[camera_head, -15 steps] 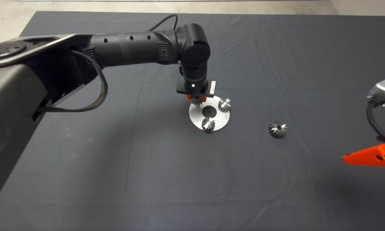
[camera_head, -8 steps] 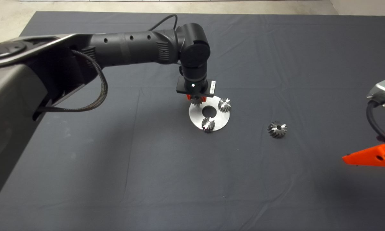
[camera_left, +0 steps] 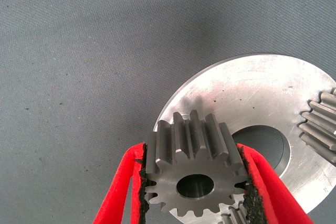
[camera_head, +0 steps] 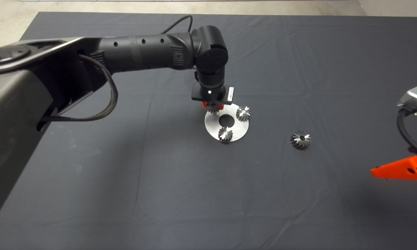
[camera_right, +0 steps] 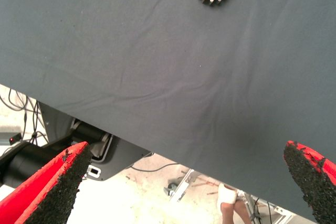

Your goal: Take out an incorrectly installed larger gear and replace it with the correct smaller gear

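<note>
Left hand (camera_left: 195, 192) clamped on smaller gear (camera_left: 195, 169), at the disc's (camera_head: 241, 130) 10 o'clock edge. Larger gear (camera_head: 300, 140) on tabletop (camera_head: 298, 69), 3 o'clock of disc. Right hand (camera_right: 189, 182) parked, fingers wide apart.

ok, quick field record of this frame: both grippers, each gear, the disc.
left gripper: over the disc's edge, shut on the smaller gear
smaller gear: clamped between the red fingers, flat face and centre hole toward the wrist camera; seated or not: cannot tell
disc: round silver plate on the mat, open centre hole
two other small gears: standing on the disc
larger gear: loose on the mat, off the disc, toward the right arm's side
right gripper: parked at the mat's edge, open, holding nothing
</note>
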You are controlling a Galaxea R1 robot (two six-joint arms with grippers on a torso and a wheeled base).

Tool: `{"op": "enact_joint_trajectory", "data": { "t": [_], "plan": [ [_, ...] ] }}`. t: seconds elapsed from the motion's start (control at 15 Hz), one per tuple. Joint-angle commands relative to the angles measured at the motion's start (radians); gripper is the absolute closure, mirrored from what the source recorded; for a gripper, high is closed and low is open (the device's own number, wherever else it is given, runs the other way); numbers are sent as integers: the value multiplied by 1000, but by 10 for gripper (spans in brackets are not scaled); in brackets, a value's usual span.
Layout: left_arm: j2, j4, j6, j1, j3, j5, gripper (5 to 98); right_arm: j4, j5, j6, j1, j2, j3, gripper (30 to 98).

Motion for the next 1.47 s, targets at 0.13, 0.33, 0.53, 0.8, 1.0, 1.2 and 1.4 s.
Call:
{"op": "enact_joint_trajectory", "data": {
  "t": [0.13, 0.33, 0.53, 0.8, 1.0, 1.2, 1.4],
  "plan": [
    [0, 27, 5, -42, 2, -4, 707, 30, 0, 3, 20, 0, 1, 317],
    [2, 27, 6, -43, 2, -4, 707, 30, 0, 3, 20, -2, 1, 317],
    [2, 27, 7, -43, 2, -6, 680, 30, -2, 3, 20, -2, 1, 317],
    [2, 26, 7, -43, 2, -6, 646, 30, -2, 3, 20, -2, 1, 317],
    [2, 24, 5, -53, 11, -6, 597, 30, -2, 3, 20, -2, 1, 317],
    [-1, 21, 11, -119, 19, 5, 551, 30, -2, 3, 20, -3, 1, 317],
    [-76, -13, 33, -239, 194, 134, 502, 33, -2, 8, 20, -5, 3, 317]
  ]
}}
